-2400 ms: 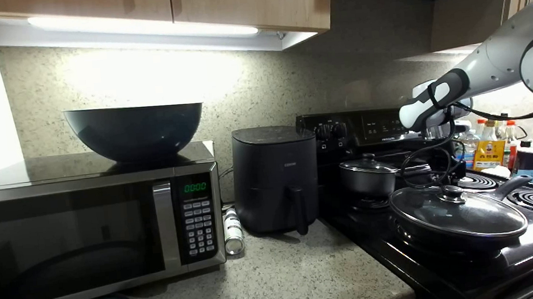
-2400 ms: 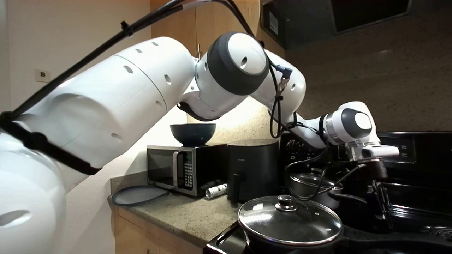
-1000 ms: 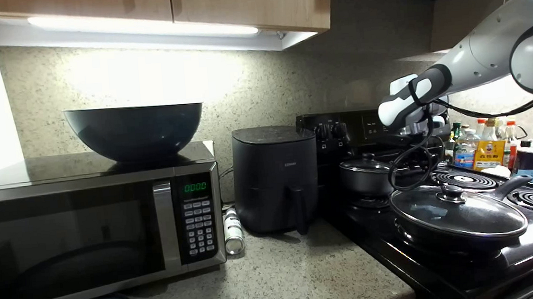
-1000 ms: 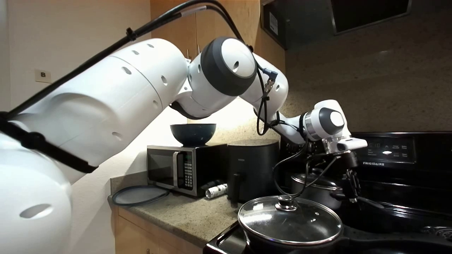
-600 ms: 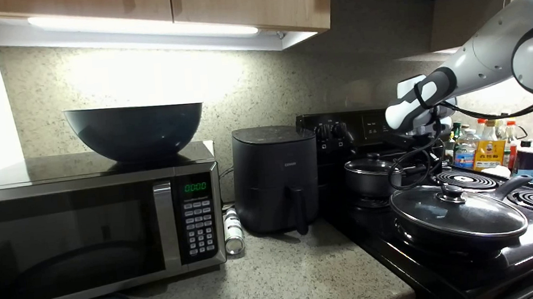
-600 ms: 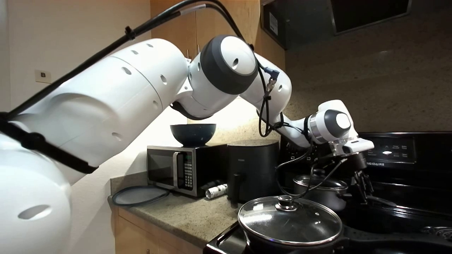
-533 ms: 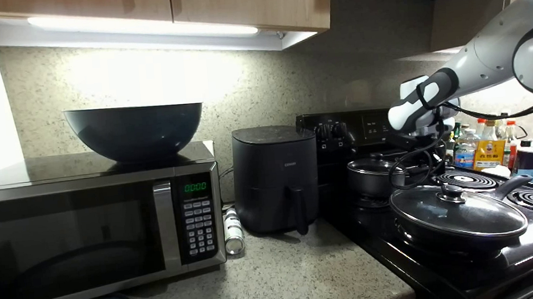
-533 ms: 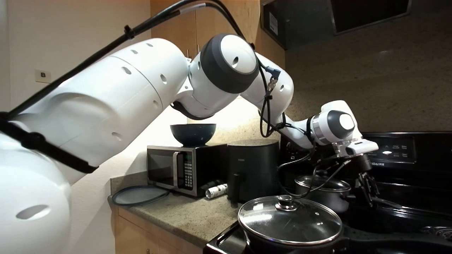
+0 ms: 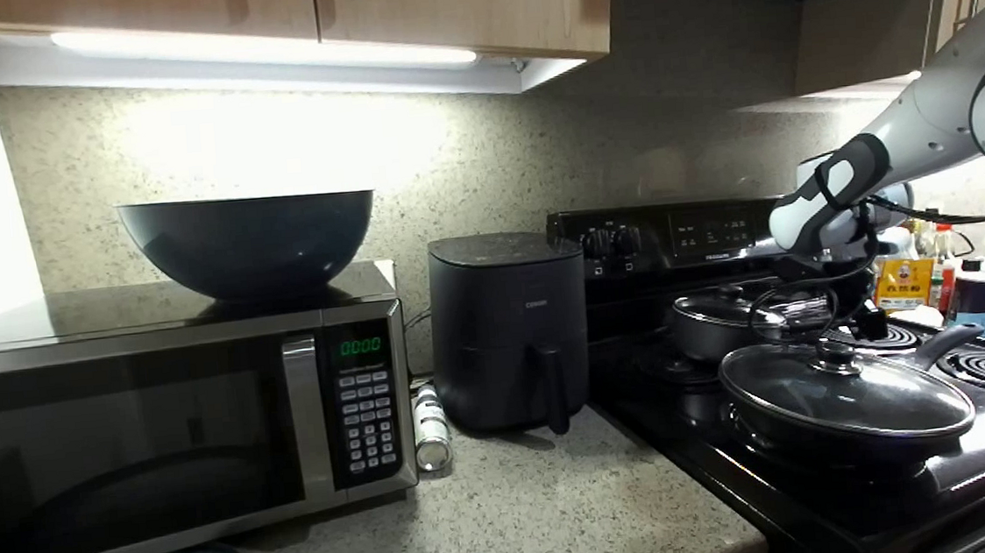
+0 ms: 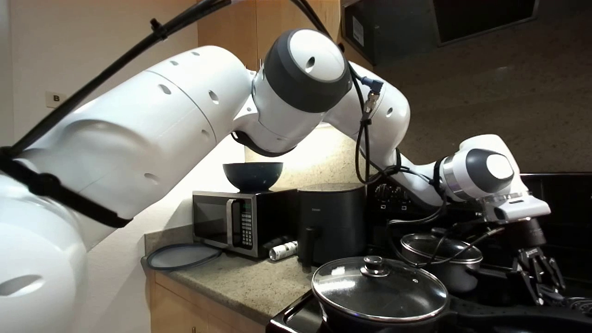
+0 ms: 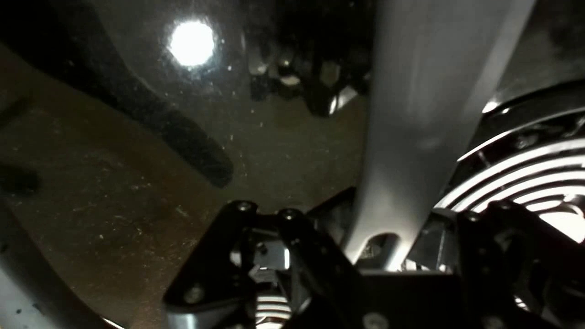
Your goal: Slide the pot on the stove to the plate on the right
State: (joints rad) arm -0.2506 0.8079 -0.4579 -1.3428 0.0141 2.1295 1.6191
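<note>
Low in the wrist view, the pincer [image 11: 388, 226] is shut near the handle [image 11: 420, 114] of the pot [image 10: 458, 280], its fingers [image 11: 320, 258] together, close to the end with the hole. Upward, the handle is cut off by the top edge. At the right, a burner [image 11: 548, 169] is cut off too and partly covered by a finger. Right of center in both exterior views, the pot is at the back of the stove [image 9: 662, 417], behind the wide pan [image 9: 850, 402], which hides some of its base; whether that base touches the stove is hard to tell. Cables [image 10: 416, 265] cross its side. Against the black stove there, whether the pincer touches the handle is hard to make out.
</note>
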